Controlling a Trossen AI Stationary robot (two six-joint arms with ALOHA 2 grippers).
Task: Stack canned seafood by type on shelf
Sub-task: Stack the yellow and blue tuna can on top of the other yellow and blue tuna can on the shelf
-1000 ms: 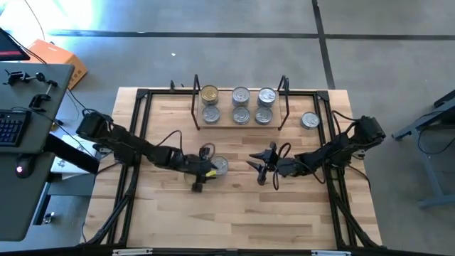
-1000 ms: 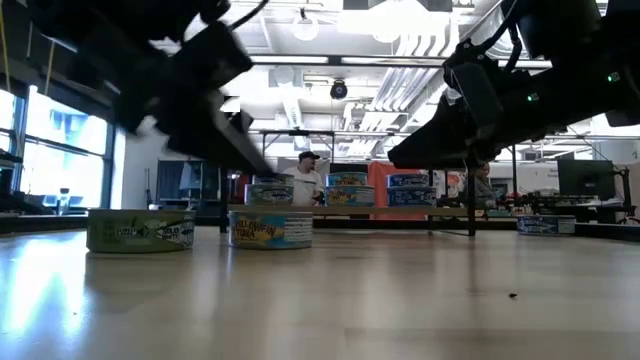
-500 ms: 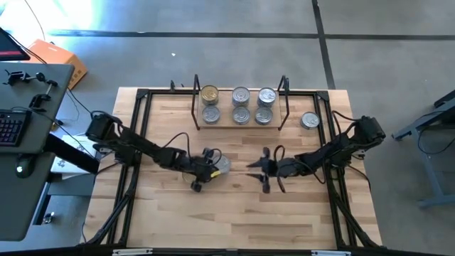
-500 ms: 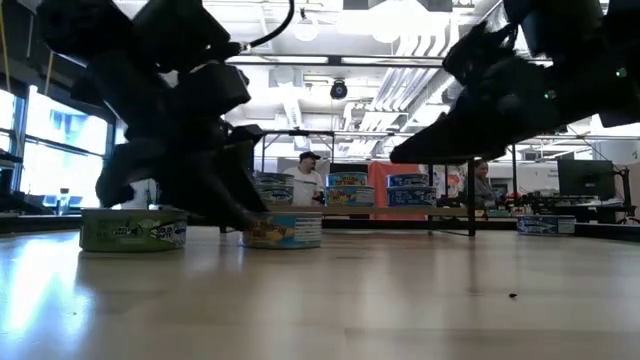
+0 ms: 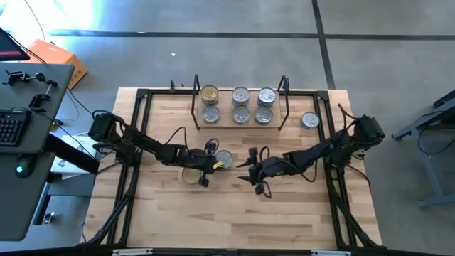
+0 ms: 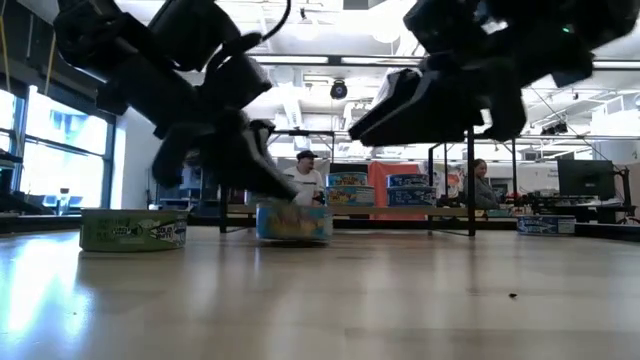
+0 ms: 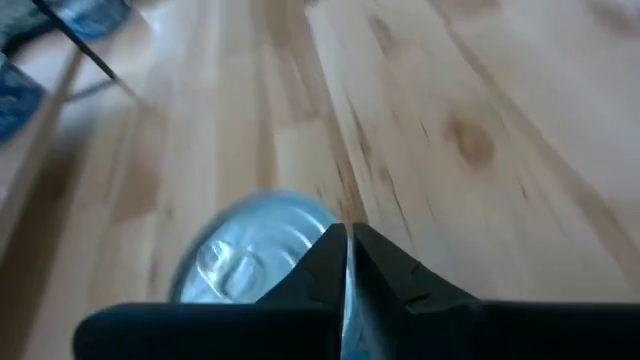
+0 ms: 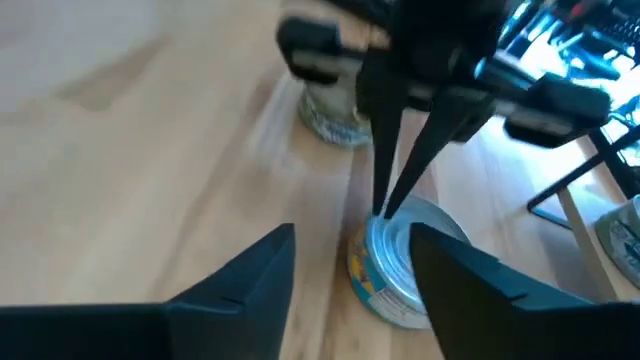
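The shelf (image 5: 239, 125) carries cans in two rows of three, the back row stacked two high, across its middle, with bare board between the cans and at its ends beside the wire frames. Between shelf and arms the table (image 5: 298, 213) is bare. The left gripper (image 5: 215, 163), fingers pressed together, sits against a silver-lidded can (image 5: 224, 159), blocking it from the left; the right gripper (image 5: 246, 169), spread, faces it closely. A green can (image 6: 133, 229) stands beside the left arm, and another can (image 5: 310, 120) right of the shelf.

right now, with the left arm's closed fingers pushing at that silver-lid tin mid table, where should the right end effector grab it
Take the silver-lid tin across its curved side wall, low, fingers on opposite sides. It sits flat, lid up, and is short, so the wall is the only grip. The open right end effector already faces it from the side away from the left end effector, whose shut tips touch the lid; that side is free.
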